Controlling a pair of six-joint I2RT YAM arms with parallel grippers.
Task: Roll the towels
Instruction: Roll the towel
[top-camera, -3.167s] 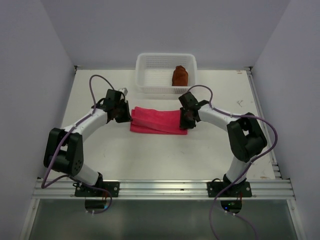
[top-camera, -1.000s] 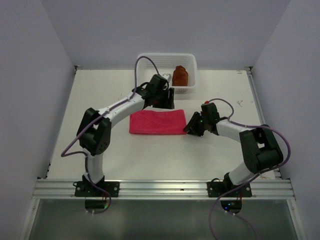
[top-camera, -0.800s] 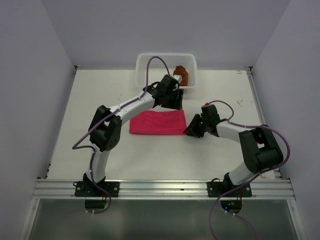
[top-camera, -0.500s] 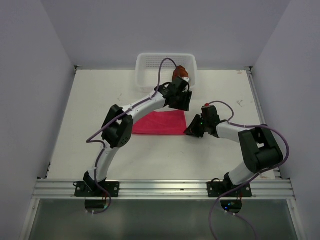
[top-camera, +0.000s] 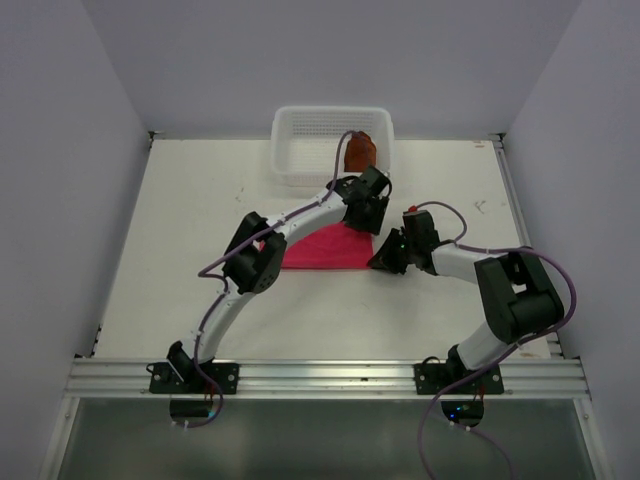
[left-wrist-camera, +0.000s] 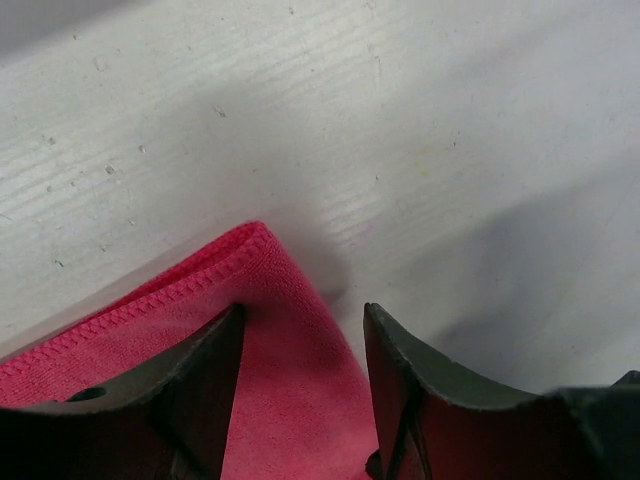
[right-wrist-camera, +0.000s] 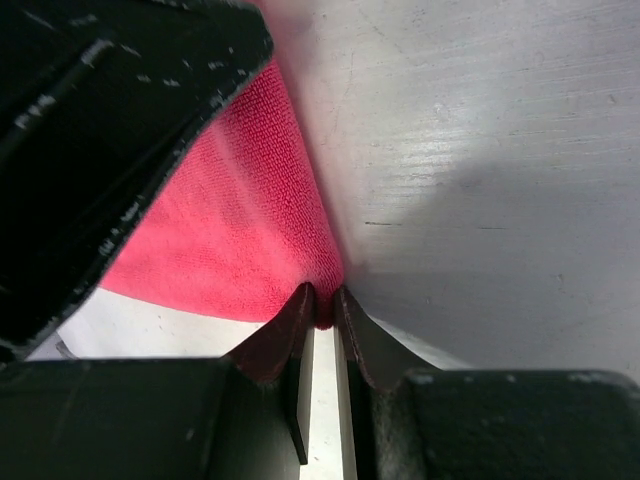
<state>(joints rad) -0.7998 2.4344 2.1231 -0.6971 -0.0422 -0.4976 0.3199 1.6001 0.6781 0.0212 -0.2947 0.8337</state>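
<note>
Right claw (right-wrist-camera: 322, 298): I hold it pinched on the pink towel (right-wrist-camera: 240, 220)'s near corner, anchoring it | left claw (left-wrist-camera: 303, 316): fingers apart, astride the far corner, cloth flat beneath, ready to grip for rolling.

Basket (top-camera: 300, 172): white, fine mesh pattern. Rolled towel (top-camera: 360, 152) inside basket: rust brown. Flat towel (top-camera: 330, 252) in front of basket: magenta pink, plain, stitched hem. Table (top-camera: 190, 210): off-white, faint scuffs. left arm (top-camera: 300, 212) and right arm (top-camera: 455, 262): white links, black joints.
</note>
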